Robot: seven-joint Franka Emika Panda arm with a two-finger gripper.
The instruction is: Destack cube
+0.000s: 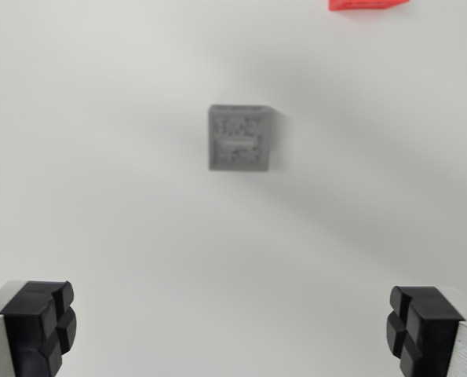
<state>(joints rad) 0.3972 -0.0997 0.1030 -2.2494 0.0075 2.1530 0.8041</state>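
A grey cube (pixel 239 139) with a patterned top face lies on the white table, just above the middle of the wrist view. It looks blurred, and I cannot tell whether another cube sits beneath it. My gripper (pixel 229 330) hangs well above the table, open wide, nothing between its fingers. One black fingertip (pixel 41 326) shows at the bottom left corner, the other fingertip (pixel 421 330) at the bottom right. The grey cube lies beyond the fingertips, roughly centred between them.
A red block (pixel 366 4) is cut off by the top edge toward the wrist view's right. The white table (pixel 100 196) fills the remainder of the view.
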